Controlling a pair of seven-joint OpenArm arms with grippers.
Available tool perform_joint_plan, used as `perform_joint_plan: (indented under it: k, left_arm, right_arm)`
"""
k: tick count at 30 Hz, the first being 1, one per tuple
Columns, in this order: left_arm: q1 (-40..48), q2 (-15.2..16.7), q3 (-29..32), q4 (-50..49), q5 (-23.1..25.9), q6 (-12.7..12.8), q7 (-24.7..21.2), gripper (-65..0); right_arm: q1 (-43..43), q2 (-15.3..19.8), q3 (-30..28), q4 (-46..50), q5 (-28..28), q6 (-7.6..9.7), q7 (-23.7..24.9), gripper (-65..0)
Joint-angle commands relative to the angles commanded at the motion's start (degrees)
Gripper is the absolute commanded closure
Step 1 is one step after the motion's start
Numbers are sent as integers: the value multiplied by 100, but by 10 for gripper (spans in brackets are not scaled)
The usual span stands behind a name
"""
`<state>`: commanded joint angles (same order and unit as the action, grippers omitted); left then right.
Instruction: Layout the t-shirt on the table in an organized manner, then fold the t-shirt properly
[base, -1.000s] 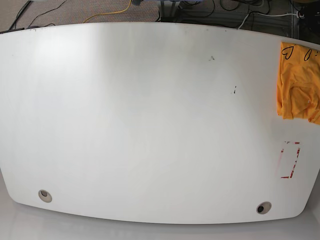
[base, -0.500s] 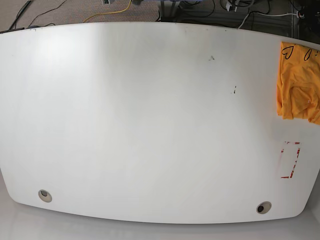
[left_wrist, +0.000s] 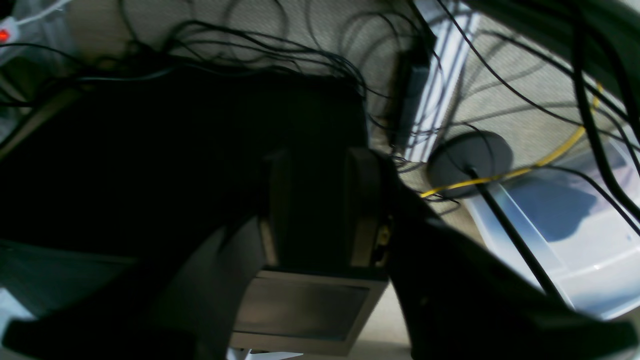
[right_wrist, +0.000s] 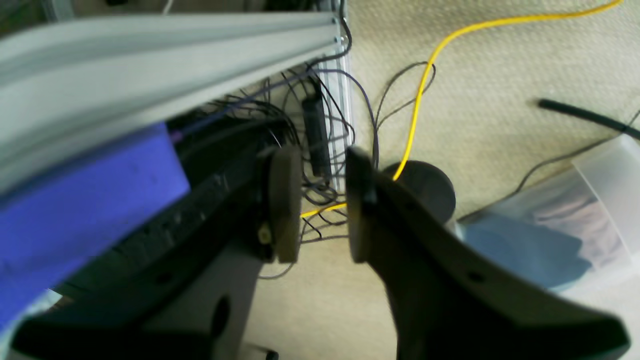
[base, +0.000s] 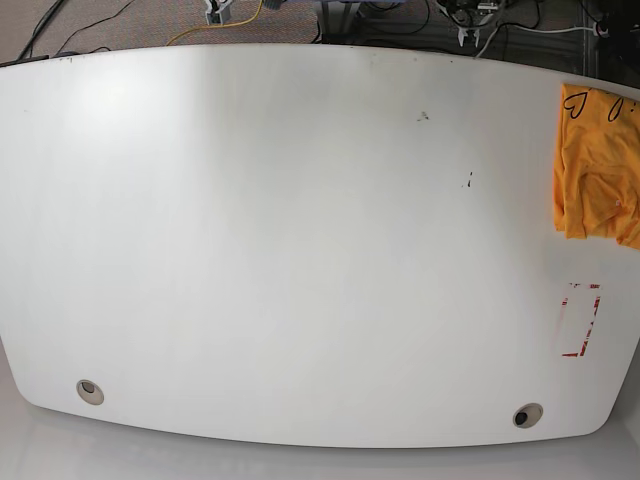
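T-shirt: bunched orange-yellow heap at the bench's 3 o'clock edge, partly cut off by the base view.
Writing: black cursive strokes and a heart outline on the cloth's far end; no word can be read.
Bench: glossy white, with a red rectangle mark at 4 o'clock and grommet holes at 5 and 7.
Left fingers: apart, holding nothing, over dark gear and cables.
Right fingers: apart, holding nothing, over carpet and a yellow cable.
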<state>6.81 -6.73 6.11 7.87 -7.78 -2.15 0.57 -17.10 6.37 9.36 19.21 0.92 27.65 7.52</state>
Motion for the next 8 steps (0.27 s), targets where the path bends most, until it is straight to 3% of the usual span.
perform_joint_plan:
  k: [8]
  left_arm:
    - [0,18,0,18,0,0,0,-176]
  right_arm:
    - [9,9,0,0,0,0,0,-152]
